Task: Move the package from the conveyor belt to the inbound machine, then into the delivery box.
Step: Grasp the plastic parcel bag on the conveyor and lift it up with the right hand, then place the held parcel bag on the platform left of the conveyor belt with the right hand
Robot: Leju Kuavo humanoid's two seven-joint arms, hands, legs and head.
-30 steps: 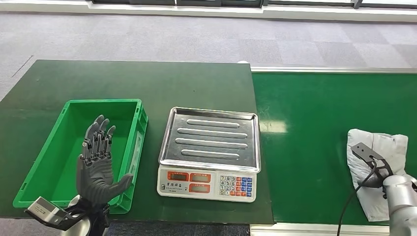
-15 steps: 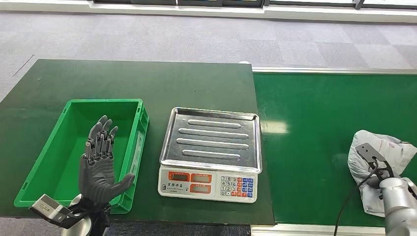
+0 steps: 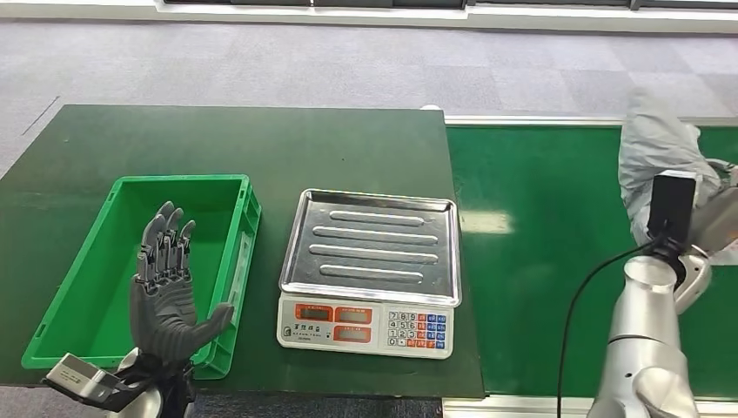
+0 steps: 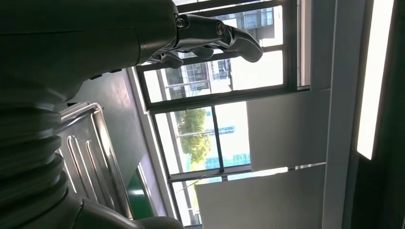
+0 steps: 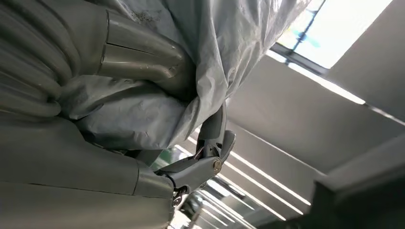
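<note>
Crumpled grey plastic package in right hand

A logistics or parcel-sorting test area in an office-type building is indicated: green conveyor belt at right, weighing scale at centre, green crate at lower left, grey carpet tiles across the top.

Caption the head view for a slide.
Right robot hand lifts the grey package above the conveyor belt, beside the empty scale.
</note>
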